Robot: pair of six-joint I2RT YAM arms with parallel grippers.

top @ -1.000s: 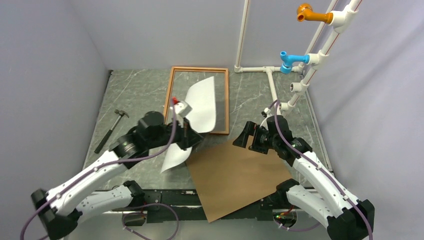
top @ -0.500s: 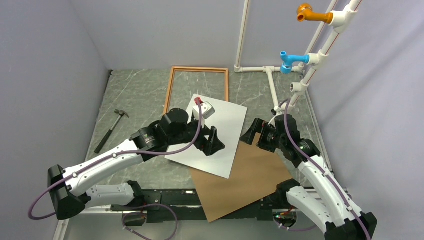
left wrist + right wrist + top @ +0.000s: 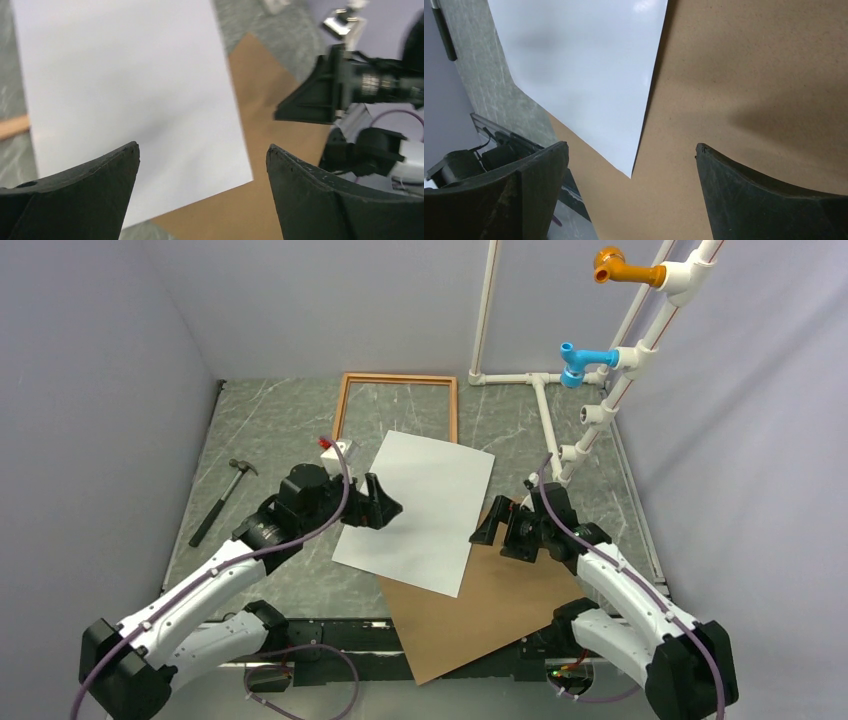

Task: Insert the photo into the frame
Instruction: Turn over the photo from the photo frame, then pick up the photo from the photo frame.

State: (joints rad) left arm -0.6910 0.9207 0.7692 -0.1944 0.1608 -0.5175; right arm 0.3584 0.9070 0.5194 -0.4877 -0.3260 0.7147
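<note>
item, the photo [image 3: 420, 510]: large thin sheet, plain white side up, printed side not visible; lies flat in the centre of the top view, turned askew. its upper part covers the lower end of the frame [image 3: 400, 377], and its lower right corner rests on the brown board [image 3: 480, 610]. item, the frame: thin reddish-brown wood, upper centre of the table [image 3: 270, 430]; top rail and both side rails show, bottom rail hidden under the sheet, with a short strip of wood visible at the left edge of the left wrist view. item, left gripper [image 3: 385, 508]: jaws spread wide, nothing between them, poised over the left edge of the sheet; its own camera looks down on white paper between the two dark fingers. item, right gripper [image 3: 490, 525]: jaws also wide apart and empty, hovering at the right edge of the sheet above the board; its camera shows the sheet's pointed corner lying on brown card. item, hammer [image 3: 222, 500]: left of centre, well apart from the rest. item, white pipe rack [image 3: 545, 405]: upper right, with blue and orange fittings. status, as judged: partly done. the sheet is on top of the frame but crooked and not seated inside the rails. left to do: turn it square, slide it toward the top of the view, and settle it within the moulding.
</note>
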